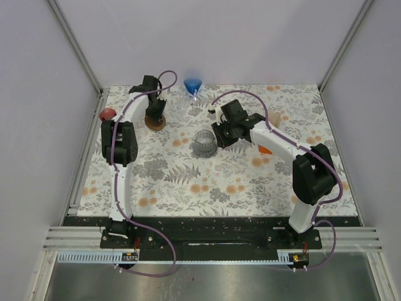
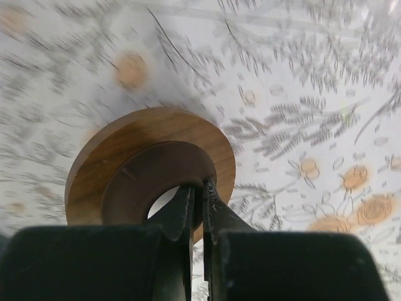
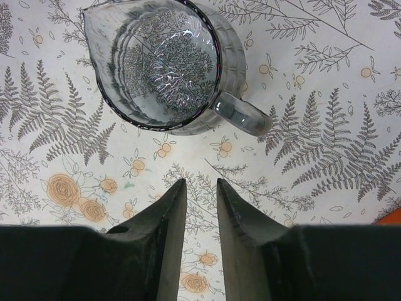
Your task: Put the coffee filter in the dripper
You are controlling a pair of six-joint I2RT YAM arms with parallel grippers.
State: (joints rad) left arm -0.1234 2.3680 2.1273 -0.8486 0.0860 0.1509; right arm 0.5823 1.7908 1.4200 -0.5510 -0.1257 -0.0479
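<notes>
A blue cone-shaped dripper (image 1: 193, 85) stands at the back edge of the table. A tan piece (image 1: 274, 118) that may be the coffee filter lies behind my right arm, partly hidden. My left gripper (image 1: 154, 113) (image 2: 199, 188) is shut on the rim of a brown wooden ring (image 1: 156, 122) (image 2: 119, 157) at the back left. My right gripper (image 1: 220, 134) (image 3: 200, 183) is open and empty, well above the table, a little short of a clear glass pitcher (image 1: 204, 144) (image 3: 164, 63) whose handle (image 3: 245, 116) points toward it.
A red round object (image 1: 108, 113) lies at the table's left edge. An orange object (image 1: 264, 150) (image 3: 390, 216) lies under my right forearm. White walls and metal frame posts close in the back and the sides.
</notes>
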